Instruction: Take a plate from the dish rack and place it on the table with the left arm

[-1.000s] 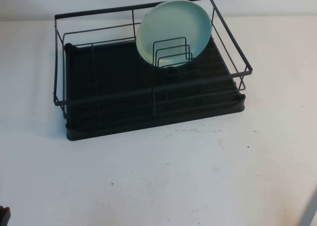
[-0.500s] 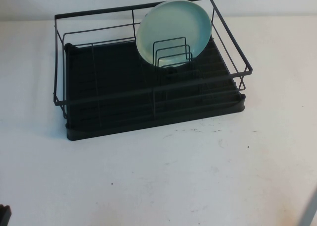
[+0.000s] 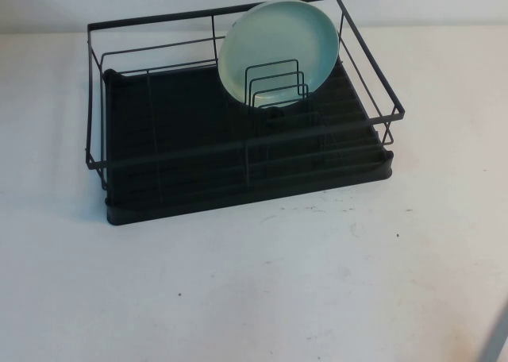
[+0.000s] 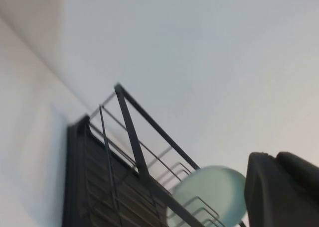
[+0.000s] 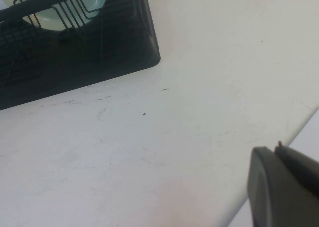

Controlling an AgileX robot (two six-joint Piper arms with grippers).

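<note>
Plate [image 3: 278,51] upright on edge in dish rack [image 3: 238,132], far right part, leaning behind wire dividers [image 3: 276,84]. Rack sits on white surface [image 3: 262,283], toward far side. Left gripper [image 4: 281,189] out of high view; wrist camera shows only dark edge of it, raised, looking at rack and plate, apart from both; fingers clenched, nothing held. Right gripper [image 5: 284,187] low over near right surface edge, well clear of rack; finger state probably not readable, cannot tell.

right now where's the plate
In the high view the plate stands on edge at the back right of the dish rack, behind the wire dividers, leaning toward the rear rail.
</note>
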